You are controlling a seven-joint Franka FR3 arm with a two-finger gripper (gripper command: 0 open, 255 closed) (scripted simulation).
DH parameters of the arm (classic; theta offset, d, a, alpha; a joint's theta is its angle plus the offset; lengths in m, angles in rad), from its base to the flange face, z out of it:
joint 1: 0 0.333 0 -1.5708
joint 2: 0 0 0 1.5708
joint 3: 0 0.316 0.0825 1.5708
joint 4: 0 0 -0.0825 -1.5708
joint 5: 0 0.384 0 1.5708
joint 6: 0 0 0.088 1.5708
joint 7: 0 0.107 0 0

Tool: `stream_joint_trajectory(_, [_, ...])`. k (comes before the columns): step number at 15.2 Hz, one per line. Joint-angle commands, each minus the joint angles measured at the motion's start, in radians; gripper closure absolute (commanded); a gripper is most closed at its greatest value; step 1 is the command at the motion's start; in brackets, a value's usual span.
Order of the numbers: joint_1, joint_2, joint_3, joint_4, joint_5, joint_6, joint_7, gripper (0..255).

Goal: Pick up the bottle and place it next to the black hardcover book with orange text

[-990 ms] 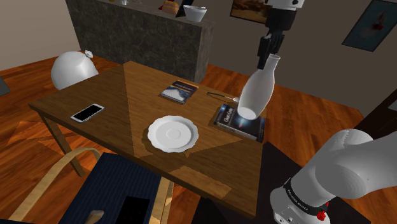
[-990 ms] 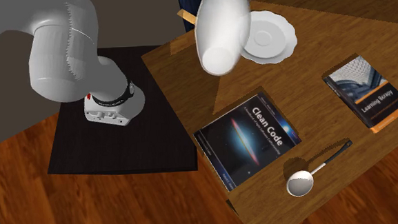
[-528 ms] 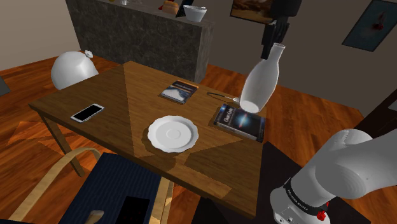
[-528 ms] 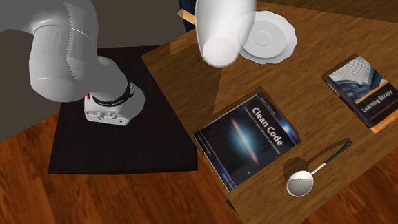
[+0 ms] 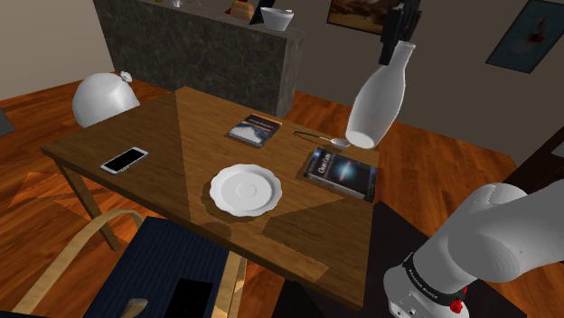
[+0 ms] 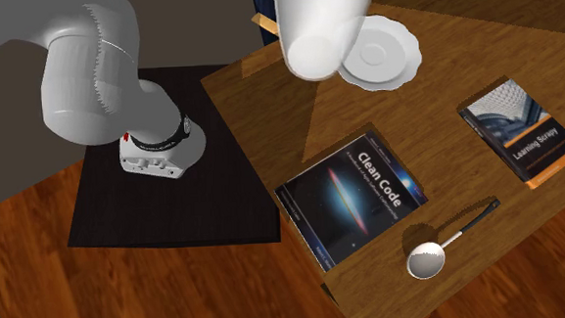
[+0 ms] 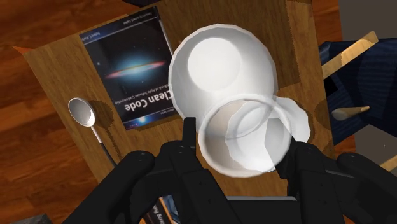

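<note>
Wood, metal, smooth white surfaces
The table (image 5: 181, 135) shows wood grain; the bottle (image 5: 375, 104) is smooth white with a soft sheen; the spoon (image 6: 425, 261) is mirror-bright metal; the counter (image 5: 199, 54) looks rough, speckled stone.

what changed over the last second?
The gripper, shut on the white bottle at its neck, lifted it higher above the table and slightly toward the shoulder view's right; it is tilted as before. The Clean Code book, orange-edged book, plate, spoon and phone stayed put.

Shoulder: oblique over table (image 5: 172, 135). Second exterior: steep, close. Wrist: straight down. All share Clean Code book (image 5: 340, 172).
</note>
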Motion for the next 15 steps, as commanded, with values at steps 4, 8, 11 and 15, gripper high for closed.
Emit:
stream_joint_trajectory(4, [0.001,0.041,0.001,0.113,0.001,-0.071,-0.001,255])
stream_joint_trajectory(8, [-0.001,0.079,-0.006,0.161,-0.001,-0.081,-0.011,255])
stream_joint_trajectory(11, [-0.007,0.136,-0.028,0.149,-0.008,-0.012,-0.038,255])
stream_joint_trajectory(15, [-0.016,0.224,-0.055,0.153,-0.012,0.073,-0.072,255])
